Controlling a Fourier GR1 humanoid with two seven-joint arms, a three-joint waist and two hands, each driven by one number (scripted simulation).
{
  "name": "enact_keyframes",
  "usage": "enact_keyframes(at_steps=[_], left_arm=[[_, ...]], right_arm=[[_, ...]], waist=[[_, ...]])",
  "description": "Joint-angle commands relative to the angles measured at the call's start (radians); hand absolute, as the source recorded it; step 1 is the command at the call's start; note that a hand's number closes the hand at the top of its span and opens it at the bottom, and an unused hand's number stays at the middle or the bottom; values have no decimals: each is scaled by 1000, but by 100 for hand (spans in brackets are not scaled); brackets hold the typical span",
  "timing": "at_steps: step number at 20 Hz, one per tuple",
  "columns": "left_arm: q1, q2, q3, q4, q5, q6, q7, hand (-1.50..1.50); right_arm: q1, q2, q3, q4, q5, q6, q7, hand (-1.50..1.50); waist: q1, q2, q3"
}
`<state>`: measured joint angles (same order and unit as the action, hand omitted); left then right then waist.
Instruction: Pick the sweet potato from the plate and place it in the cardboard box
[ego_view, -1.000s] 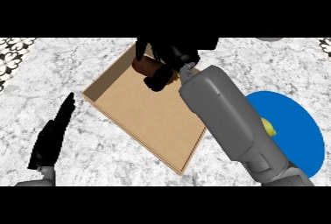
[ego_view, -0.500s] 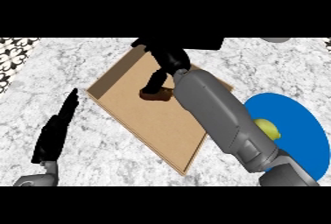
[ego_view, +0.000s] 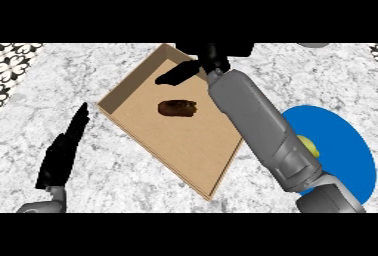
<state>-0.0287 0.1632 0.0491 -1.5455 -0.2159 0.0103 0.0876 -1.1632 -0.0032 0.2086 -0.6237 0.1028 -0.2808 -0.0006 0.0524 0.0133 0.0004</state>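
Note:
The brown sweet potato (ego_view: 178, 107) lies on the floor of the cardboard box (ego_view: 207, 155), in its upper half, with nothing touching it. My right hand (ego_view: 193, 67) hovers above and beyond it at the box's far corner, fingers spread and holding nothing. Its grey forearm crosses the box's right side. The blue plate (ego_view: 336, 145) sits at the right, partly hidden by that forearm. My left hand (ego_view: 64, 150) rests open on the counter left of the box, fingers straight and pointing away.
A small yellow-green object (ego_view: 309, 147) lies on the blue plate beside the forearm. A patterned strip (ego_view: 16, 55) borders the marble counter at the upper left. A grey object (ego_view: 316, 45) peeks in at the top right.
My right hand let go of the sweet potato, which now lies free in the box, and lifted away toward the far corner. The left hand stayed put.

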Motion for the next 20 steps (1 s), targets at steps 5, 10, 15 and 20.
enact_keyframes(at_steps=[5,10,15,20], left_arm=[[25,-7,9,-6,-9,20,-25,0],[-4,-10,20,0,-10,28,23,0],[17,-27,-10,-17,-29,31,7,0],[-12,-12,8,-26,-20,21,33,0]], right_arm=[[-11,-107,-237,52,-161,36,-130,-150],[52,-253,-315,83,-199,97,-162,-150],[58,-396,-402,160,-255,248,-226,-150],[29,-532,-408,256,-237,426,-269,-150]], waist=[[-25,-3,0],[-41,-6,0],[-32,-5,0],[-21,-1,0]])
